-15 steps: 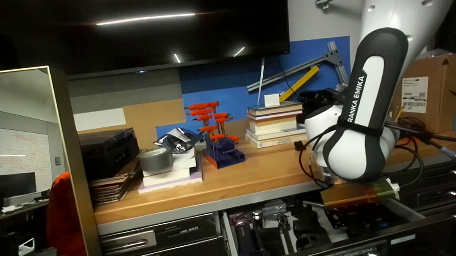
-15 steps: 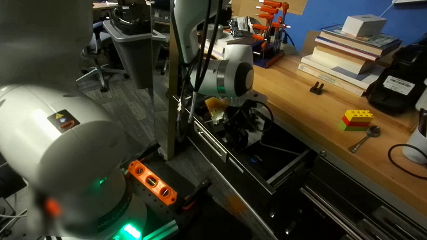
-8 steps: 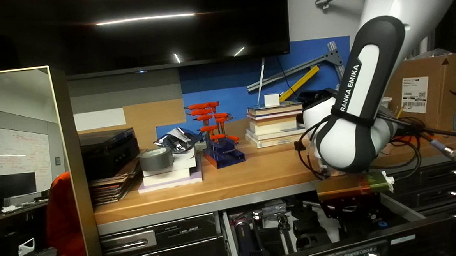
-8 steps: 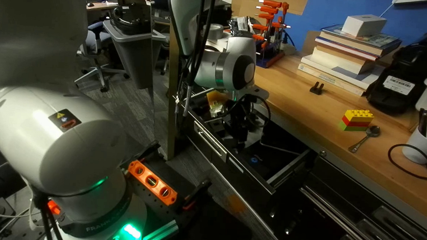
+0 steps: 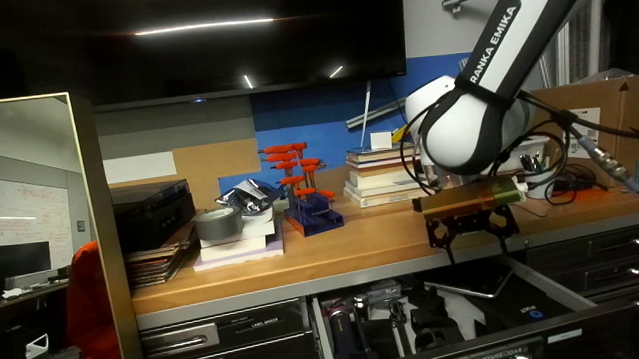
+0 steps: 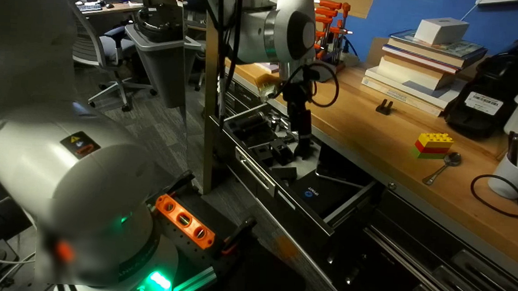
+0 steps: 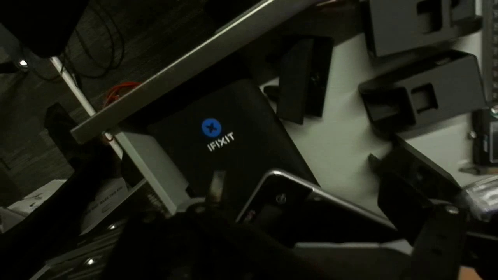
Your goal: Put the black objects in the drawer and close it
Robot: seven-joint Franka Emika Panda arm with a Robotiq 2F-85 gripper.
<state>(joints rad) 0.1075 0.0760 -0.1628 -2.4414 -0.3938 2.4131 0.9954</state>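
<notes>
The drawer is pulled out under the desk. My gripper hangs above it near the desk edge, fingers spread and nothing between them. In the wrist view a finger shows at lower left, with drawer contents below. Among the black objects, a chunky black block lies on the white lining, also seen in an exterior view as a black block near the drawer's front. Beside it sit hollow black blocks. On the desktop stands a small black two-pronged piece, partly hidden behind the arm in an exterior view.
The drawer also holds a flat black IFIXIT case, a silver-edged black tablet and tools. On the desk are a book stack, toy bricks, a spoon, a pen cup and red-handled hex keys.
My gripper has risen out of the drawer to above it, and its fingers now show spread. The black block near the drawer's front, previously covered by the gripper, is now visible.
</notes>
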